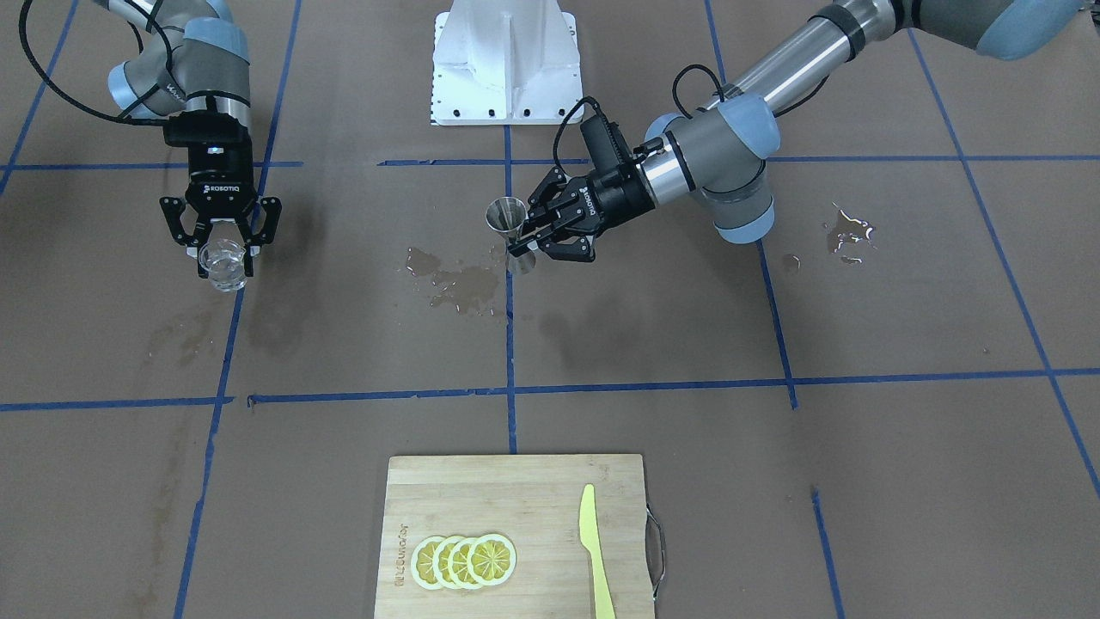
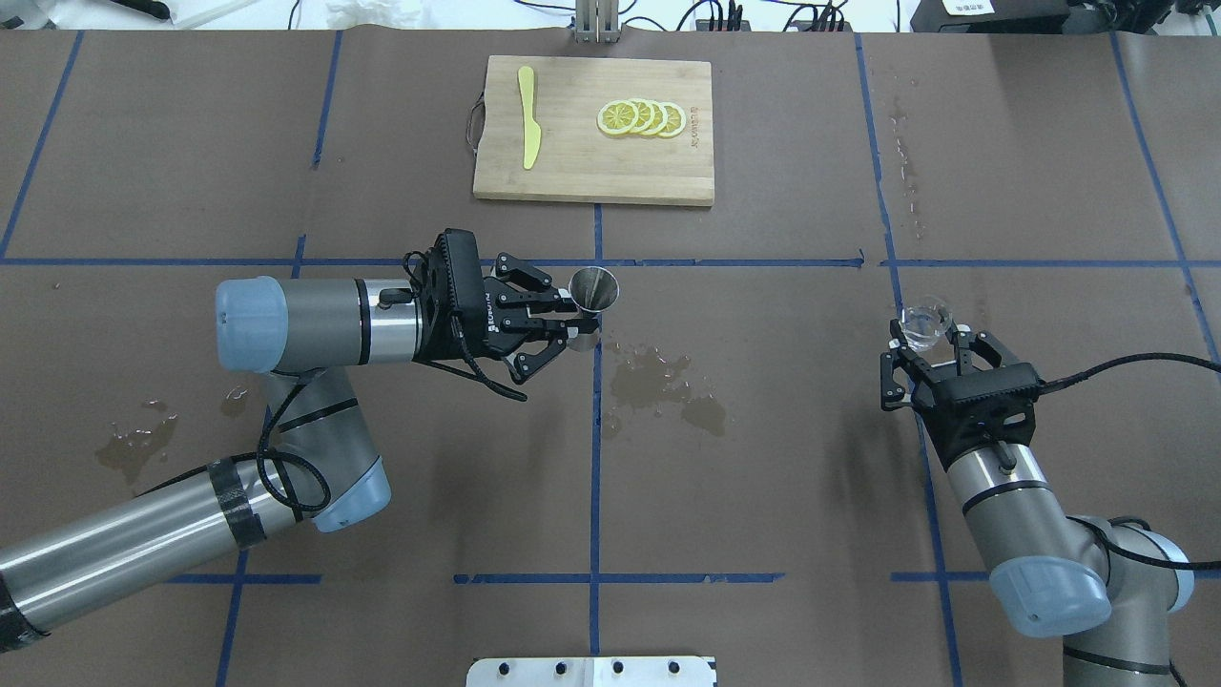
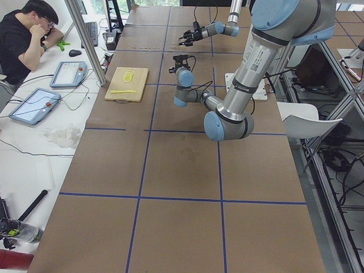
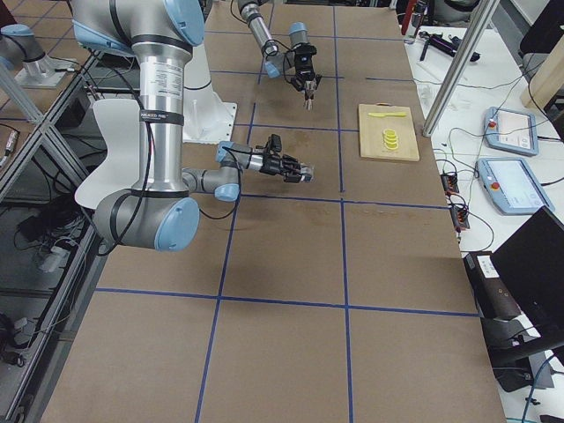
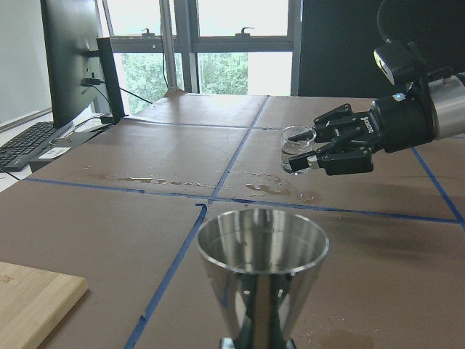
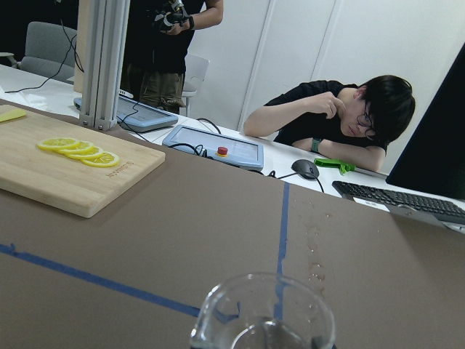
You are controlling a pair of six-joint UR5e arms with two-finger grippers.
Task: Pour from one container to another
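A steel jigger (image 2: 593,286) is held upright in the air near the table's middle, above the blue centre line. My left gripper (image 2: 580,321) is shut on its narrow waist from the side. In the left wrist view its open cup (image 5: 261,254) fills the foreground and looks empty. A small clear glass beaker (image 2: 923,322) is held upright at the far right, with my right gripper (image 2: 927,336) shut on it. The front view shows the jigger (image 1: 507,215) and the beaker (image 1: 223,265) far apart. The beaker's rim (image 6: 261,313) sits low in the right wrist view.
A wooden cutting board (image 2: 591,176) at the far edge carries lemon slices (image 2: 641,117) and a yellow knife (image 2: 527,129). Wet spill patches (image 2: 658,382) lie just right of the jigger. Another puddle (image 2: 134,444) lies at the left. People sit and stand beyond the table.
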